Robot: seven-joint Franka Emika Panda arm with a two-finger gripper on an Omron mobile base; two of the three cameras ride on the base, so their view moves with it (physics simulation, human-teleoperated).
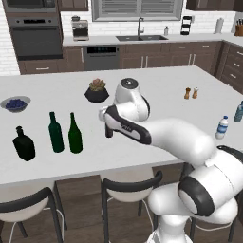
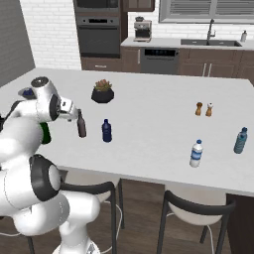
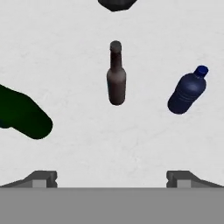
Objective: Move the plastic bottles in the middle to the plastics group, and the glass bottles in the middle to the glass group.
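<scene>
I'm looking down over the tabletop [image 1: 156,90] and taking stock. On the glass side, the black flask [image 1: 23,144] stands with the straight green bottle [image 1: 55,133] beside it, and the wine bottle [image 1: 74,134] with the sloping shoulders is right next to that one, near enough that I count it as delivered. That's one of three, by my reckoning.

Two are left in the middle. The brown bottle [image 3: 116,75] stands upright dead ahead of my gripper [image 3: 112,178], and the blue bottle [image 3: 187,90] stands just beside it, apart, not touching. From the right base camera I see the same pair, brown bottle [image 2: 81,125] nearer the arm, blue bottle [image 2: 106,131] next to it. The dark green shape at the left edge of the hand camera is one of the green bottles; I can't tell which.

My jaws are apart and holding nothing, the tips well spread at the bottom of the hand camera, with the brown bottle centred between them but still some way off.

Far across the tabletop, the water bottle [image 2: 196,153] and the teal bottle [image 2: 240,141] wait as the plastics group, well apart from the blue one.

So I judge: brown bottle next, over to the glass side, then the blue one takes the long trip to the plastics.
</scene>
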